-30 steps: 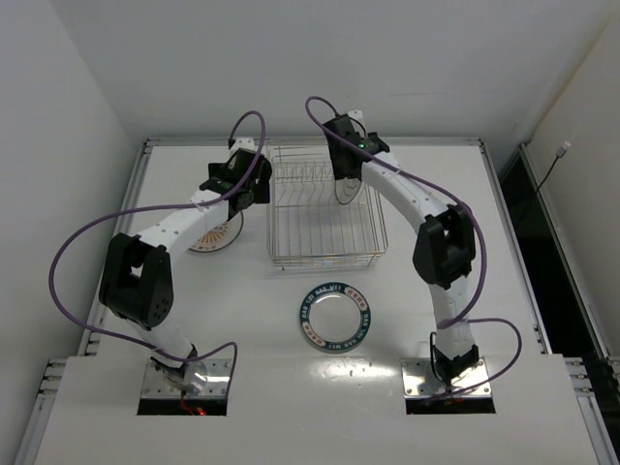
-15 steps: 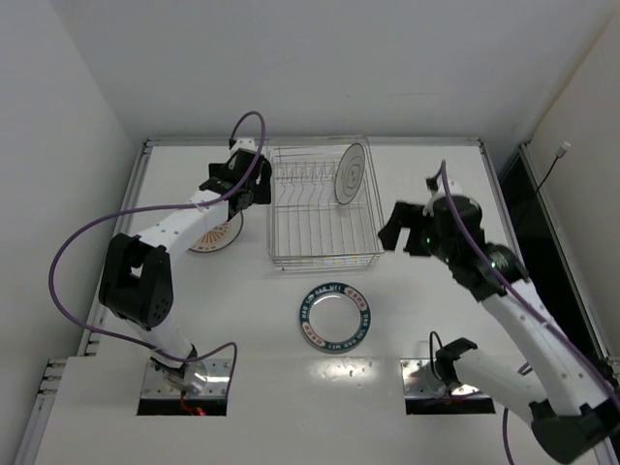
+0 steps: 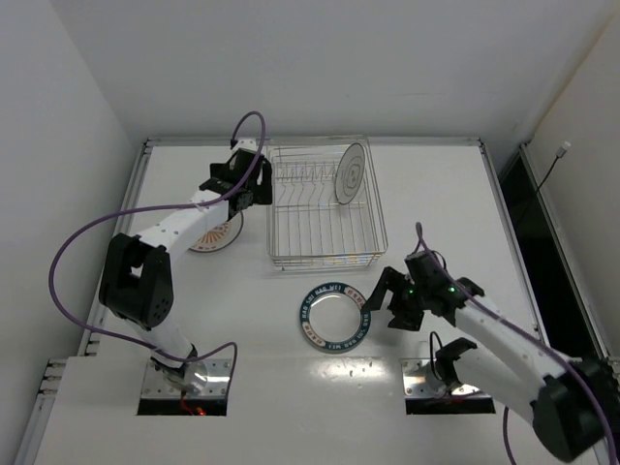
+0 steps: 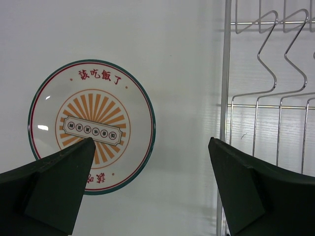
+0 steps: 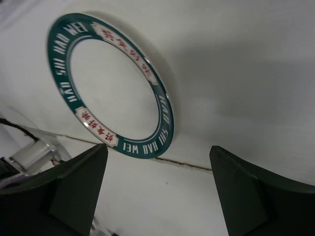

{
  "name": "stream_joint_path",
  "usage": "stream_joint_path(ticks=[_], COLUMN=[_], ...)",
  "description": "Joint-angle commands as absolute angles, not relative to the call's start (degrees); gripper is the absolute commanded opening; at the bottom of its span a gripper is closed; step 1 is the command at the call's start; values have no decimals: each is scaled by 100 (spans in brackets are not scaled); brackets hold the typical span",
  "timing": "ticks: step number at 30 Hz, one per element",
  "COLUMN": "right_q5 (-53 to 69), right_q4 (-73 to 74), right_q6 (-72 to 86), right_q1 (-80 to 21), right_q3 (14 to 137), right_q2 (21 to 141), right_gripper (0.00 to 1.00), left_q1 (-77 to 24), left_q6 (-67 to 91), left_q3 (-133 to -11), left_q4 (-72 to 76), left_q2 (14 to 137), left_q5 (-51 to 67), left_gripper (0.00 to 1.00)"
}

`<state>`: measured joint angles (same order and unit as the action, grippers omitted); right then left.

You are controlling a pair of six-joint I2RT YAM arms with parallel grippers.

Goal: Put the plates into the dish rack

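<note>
The dish rack (image 3: 327,260) stands at the back middle of the table. The plain white plate with a grey centre mark (image 3: 351,174) stands upright in its far right slots. The blue-rimmed plate (image 3: 335,317) lies flat in front of the rack and shows in the right wrist view (image 5: 162,113). My right gripper (image 3: 381,302) is open and empty, low by that plate's right edge (image 5: 158,146). The orange sunburst plate (image 3: 215,235) lies flat left of the rack, partly under my left arm. My left gripper (image 3: 250,199) is open and empty, above the gap between that plate (image 4: 91,127) and the rack's left side (image 4: 226,98).
The table's raised border (image 3: 310,141) runs along the back and sides. A seam in the table top (image 5: 197,167) runs just in front of the blue-rimmed plate. Purple cables loop off both arms.
My right arm has left the rack, with the white plate left standing in it, and swung toward the front and down to the blue-rimmed plate. My left arm has not moved.
</note>
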<state>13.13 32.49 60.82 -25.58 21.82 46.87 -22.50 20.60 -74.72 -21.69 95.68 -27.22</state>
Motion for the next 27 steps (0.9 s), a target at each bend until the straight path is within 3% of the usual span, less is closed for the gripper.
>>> stream_joint_path(ticks=[1,7,13,17,24,27], right_q5=[1810,2030,2162,2232,2347,2347], right_q4=[2786,2383,2382,2276,2276,2276], right_q6=[5723,5309,4659,4465,4245,4245], right_q1=[-2549,-2531,-2479,-2479,-2479,-2479], right_q3=[2706,2829,3269,3322,3551,3551], right_q2=[5877,6556,7522,7777,8235,8235], right_gripper=[82,82,65,47,26,24], left_q1=[-2276,-2276,-2276,-2276,-2276,-2276], left_q6=[2021,1969,1969,1969,1969,1969], left_q3=[-7541,-7541,-7541,-7541,-7541,-7480], left_q4=[-2021,-2021,-2021,-2021,-2021,-2021], left_q2=[9396,9335,9334,9334,9334,9334], left_q5=[-2751,-2751,-2629,-2628,-2628,-2550], left_gripper=[100,100,100,100,100,100])
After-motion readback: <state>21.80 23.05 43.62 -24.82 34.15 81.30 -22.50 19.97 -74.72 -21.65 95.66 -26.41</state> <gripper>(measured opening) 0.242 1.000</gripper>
